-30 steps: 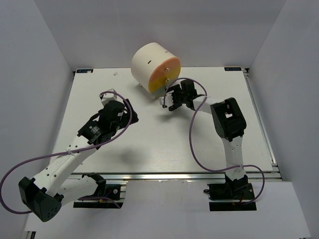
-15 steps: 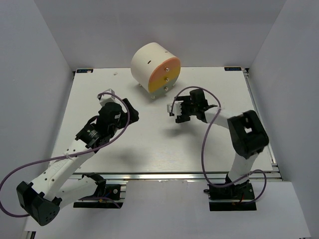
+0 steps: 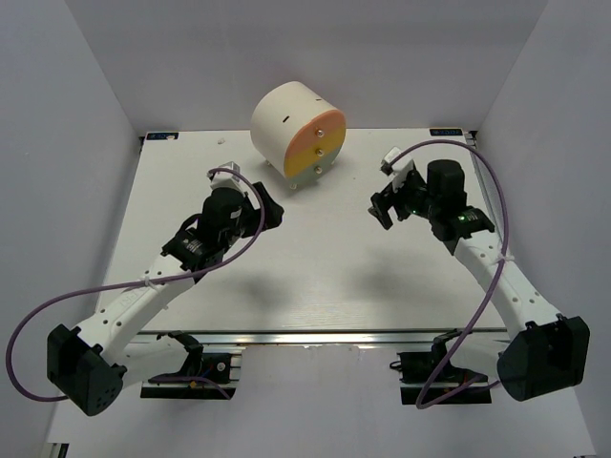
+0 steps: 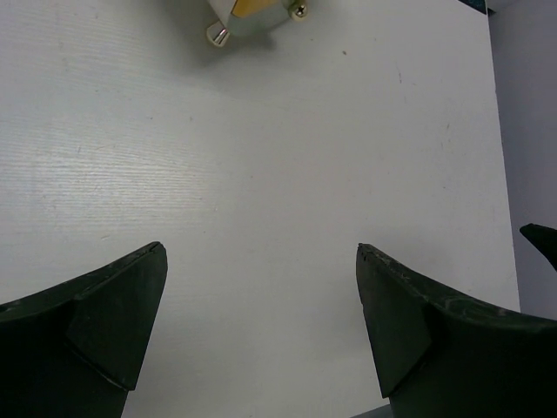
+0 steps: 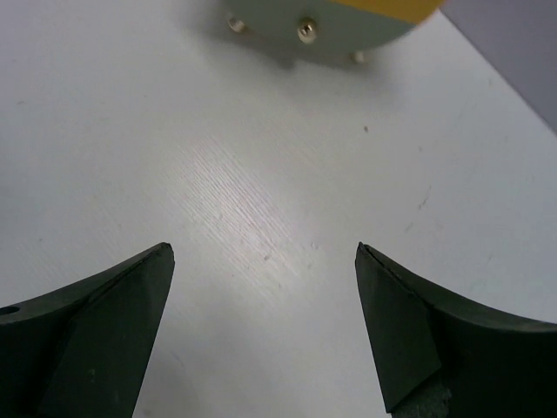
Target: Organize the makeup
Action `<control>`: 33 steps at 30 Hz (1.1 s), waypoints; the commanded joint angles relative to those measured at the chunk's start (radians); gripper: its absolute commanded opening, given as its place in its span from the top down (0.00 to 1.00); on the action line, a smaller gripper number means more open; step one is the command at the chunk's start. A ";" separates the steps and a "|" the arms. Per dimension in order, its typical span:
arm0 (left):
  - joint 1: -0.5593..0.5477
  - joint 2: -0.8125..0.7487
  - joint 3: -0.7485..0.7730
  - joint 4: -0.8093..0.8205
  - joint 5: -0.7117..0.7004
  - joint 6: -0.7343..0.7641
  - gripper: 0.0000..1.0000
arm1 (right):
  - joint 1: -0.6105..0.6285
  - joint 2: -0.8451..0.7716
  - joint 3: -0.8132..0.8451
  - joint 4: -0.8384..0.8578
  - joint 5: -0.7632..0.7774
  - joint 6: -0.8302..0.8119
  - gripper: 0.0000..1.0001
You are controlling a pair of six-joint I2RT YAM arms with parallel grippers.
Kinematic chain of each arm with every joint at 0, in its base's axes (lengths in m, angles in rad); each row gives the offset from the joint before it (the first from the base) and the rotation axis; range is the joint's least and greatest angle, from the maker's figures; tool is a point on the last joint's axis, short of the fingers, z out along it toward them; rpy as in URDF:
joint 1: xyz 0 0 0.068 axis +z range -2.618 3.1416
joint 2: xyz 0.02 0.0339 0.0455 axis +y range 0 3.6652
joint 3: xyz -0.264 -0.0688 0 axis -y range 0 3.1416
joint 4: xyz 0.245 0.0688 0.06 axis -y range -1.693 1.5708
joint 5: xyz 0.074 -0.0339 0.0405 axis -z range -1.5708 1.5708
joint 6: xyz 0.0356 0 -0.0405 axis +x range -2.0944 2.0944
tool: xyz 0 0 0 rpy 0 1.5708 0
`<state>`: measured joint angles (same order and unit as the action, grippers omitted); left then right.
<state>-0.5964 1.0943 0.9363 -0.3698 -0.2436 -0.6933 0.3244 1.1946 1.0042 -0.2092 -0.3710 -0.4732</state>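
Note:
No makeup pieces show in any view; they are hidden or out of view. A big cream cylinder point(image 3: 297, 130) with an orange-yellow drawer front stands at the back centre of the white table point(image 3: 305, 277); its drawers look shut. My left gripper point(image 3: 270, 212) is open and empty, below and left of the cylinder. My right gripper point(image 3: 382, 210) is open and empty, to the cylinder's right. The cylinder's base and feet show at the top of the left wrist view point(image 4: 248, 16) and of the right wrist view point(image 5: 322, 22).
Grey walls enclose the table on three sides. A metal rail point(image 3: 334, 336) runs along the near edge. Purple cables loop from both arms.
My right arm has swung away from the cylinder's front to the right. My left gripper has moved right and toward the cylinder.

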 commanded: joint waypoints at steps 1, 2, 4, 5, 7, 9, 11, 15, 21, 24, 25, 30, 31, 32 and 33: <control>0.010 -0.019 -0.022 0.068 0.041 0.021 0.02 | -0.044 -0.027 -0.004 -0.111 0.098 0.197 0.11; 0.009 -0.022 -0.028 0.072 0.046 0.021 0.02 | -0.045 -0.029 0.004 -0.124 0.143 0.209 0.11; 0.010 -0.033 -0.043 0.088 0.052 0.017 0.02 | -0.051 -0.018 0.037 -0.166 0.191 0.252 0.11; 0.010 -0.037 -0.047 0.091 0.056 0.017 0.02 | -0.056 -0.017 0.048 -0.179 0.220 0.264 0.11; 0.009 -0.045 -0.056 0.100 0.063 0.018 0.02 | -0.073 -0.015 0.066 -0.193 0.233 0.303 0.11; 0.010 -0.050 -0.053 0.100 0.064 0.028 0.02 | -0.088 -0.020 0.073 -0.193 0.234 0.321 0.11; 0.010 -0.051 -0.047 0.097 0.066 0.034 0.02 | -0.094 -0.021 0.077 -0.194 0.241 0.335 0.11; 0.010 -0.053 -0.044 0.097 0.070 0.043 0.02 | -0.114 -0.033 0.080 -0.190 0.244 0.344 0.11; 0.009 -0.047 -0.042 0.112 0.078 0.040 0.02 | -0.133 -0.052 0.057 -0.170 0.262 0.355 0.11; 0.010 -0.045 -0.044 0.115 0.078 0.038 0.02 | -0.137 -0.058 0.040 -0.165 0.262 0.360 0.11; 0.010 -0.045 -0.042 0.115 0.078 0.038 0.02 | -0.139 -0.059 0.039 -0.160 0.262 0.361 0.11; 0.009 -0.045 -0.042 0.115 0.076 0.043 0.02 | -0.143 -0.066 0.022 -0.148 0.267 0.364 0.11; 0.010 -0.044 -0.042 0.117 0.076 0.044 0.02 | -0.145 -0.067 0.020 -0.147 0.268 0.364 0.11; 0.009 -0.043 -0.041 0.117 0.075 0.044 0.02 | -0.145 -0.069 0.017 -0.145 0.270 0.364 0.11; 0.009 -0.042 -0.039 0.120 0.076 0.044 0.02 | -0.143 -0.069 0.014 -0.144 0.271 0.366 0.11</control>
<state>-0.5911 1.0676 0.8879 -0.2680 -0.1745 -0.6617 0.1879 1.1519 1.0302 -0.3908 -0.1131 -0.1226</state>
